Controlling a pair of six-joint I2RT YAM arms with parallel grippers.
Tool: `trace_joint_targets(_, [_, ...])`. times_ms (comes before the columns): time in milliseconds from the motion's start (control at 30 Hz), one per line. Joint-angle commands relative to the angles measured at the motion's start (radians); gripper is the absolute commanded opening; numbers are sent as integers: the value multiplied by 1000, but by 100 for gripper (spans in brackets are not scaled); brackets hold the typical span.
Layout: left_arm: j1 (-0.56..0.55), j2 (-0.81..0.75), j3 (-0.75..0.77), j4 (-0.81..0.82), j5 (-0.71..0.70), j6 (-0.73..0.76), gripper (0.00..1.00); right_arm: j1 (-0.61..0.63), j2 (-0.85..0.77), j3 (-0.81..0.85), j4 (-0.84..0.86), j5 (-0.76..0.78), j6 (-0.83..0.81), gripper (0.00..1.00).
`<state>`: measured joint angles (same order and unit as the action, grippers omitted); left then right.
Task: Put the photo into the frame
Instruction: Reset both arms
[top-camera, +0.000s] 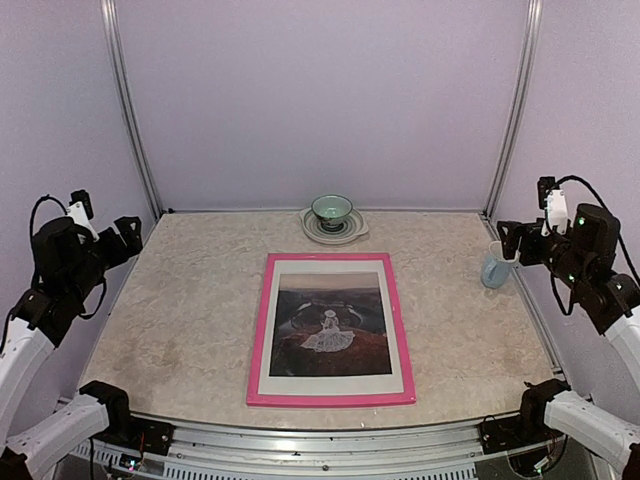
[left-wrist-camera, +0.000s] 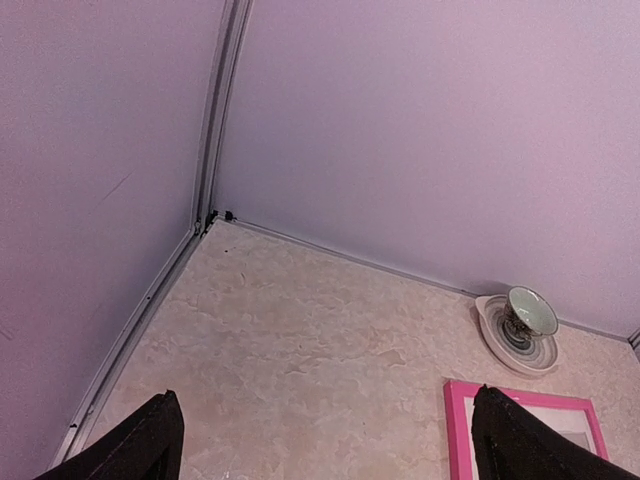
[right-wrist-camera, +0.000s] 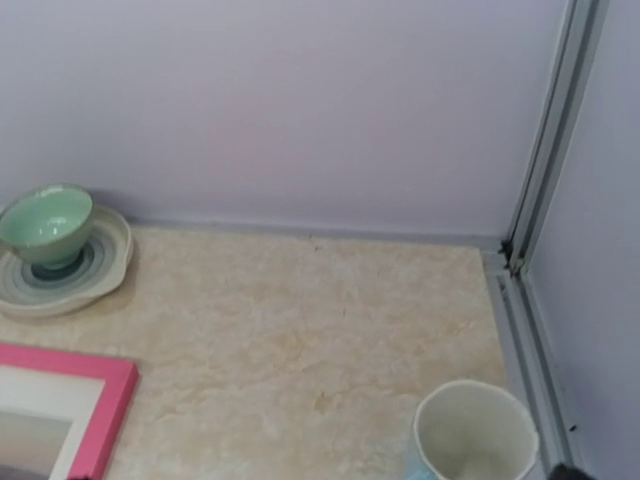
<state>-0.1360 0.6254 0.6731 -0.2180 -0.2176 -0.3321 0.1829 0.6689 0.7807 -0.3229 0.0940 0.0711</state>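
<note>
My left pincer hangs released at the tabletop's left edge. Its two dark fingers are spread wide with nothing between them. The right pincer is likewise released and empty at the right edge, near a pale blue mug. Its own wrist camera shows me almost none of its fingers, only a dark sliver in the bottom right corner, and the mug is cut off by the picture's lower edge.

In the middle of the tabletop, well apart from both pincers, the pink frame lies flat and face up. The photo sits inside it, ringed by a white mat border. Whether the print is fully seated I cannot tell. The right wrist view catches only one far corner of the frame, and the left view catches both, with the frame partly behind a finger.

Beyond the frame, by the far wall, a green bowl stands on a ringed saucer.
</note>
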Motion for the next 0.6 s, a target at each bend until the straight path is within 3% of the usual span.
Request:
trace_joint_targets(0, [6, -12, -4, 13, 1, 26, 99, -7, -41, -11, -16, 48, 6, 99])
trace_joint_targets(167, [6, -17, -7, -1, 3, 28, 99, -7, -90, -6, -54, 87, -10, 99])
trace_joint_targets(367, [6, -26, -13, -8, 11, 21, 99, -7, -160, -40, -29, 4, -21, 99])
trace_joint_targets(567, [6, -21, -15, -2, 25, 15, 99, -7, -138, -33, -28, 15, -2, 99])
